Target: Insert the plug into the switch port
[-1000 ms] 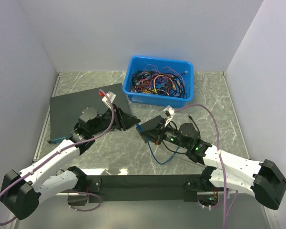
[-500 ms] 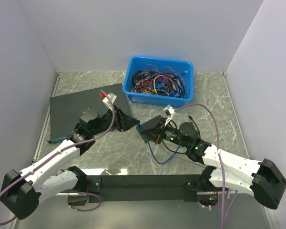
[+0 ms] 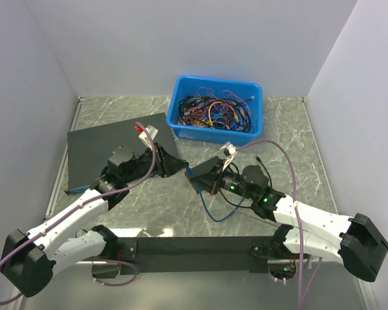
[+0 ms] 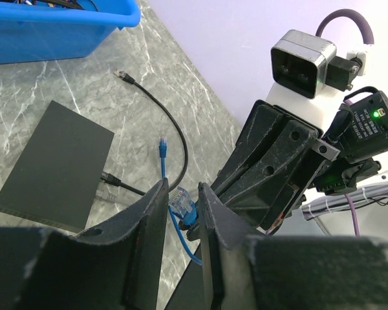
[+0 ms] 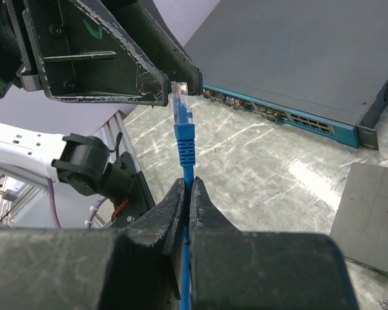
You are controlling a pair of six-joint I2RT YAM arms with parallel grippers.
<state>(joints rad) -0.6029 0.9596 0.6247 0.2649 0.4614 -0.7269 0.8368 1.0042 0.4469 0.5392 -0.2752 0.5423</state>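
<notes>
The plug is a clear connector on a thin blue cable. My right gripper is shut on the cable just behind the plug's blue boot and holds it above the table, plug pointing up. My left gripper is open, and the plug sits between its two fingers with a narrow gap. The two grippers meet at mid-table in the top view: left, right. The small flat black box lies on the table, also in the right wrist view. Its ports are too small to make out.
A large black unit with a blue front strip lies at the back left. A blue bin of tangled cables stands at the back. A thin black cable runs to the small box's edge. The blue cable's other end lies loose.
My right gripper has hardly moved with the cable, while my left gripper's fingers have closed in on the plug. The left arm has hardly moved.
</notes>
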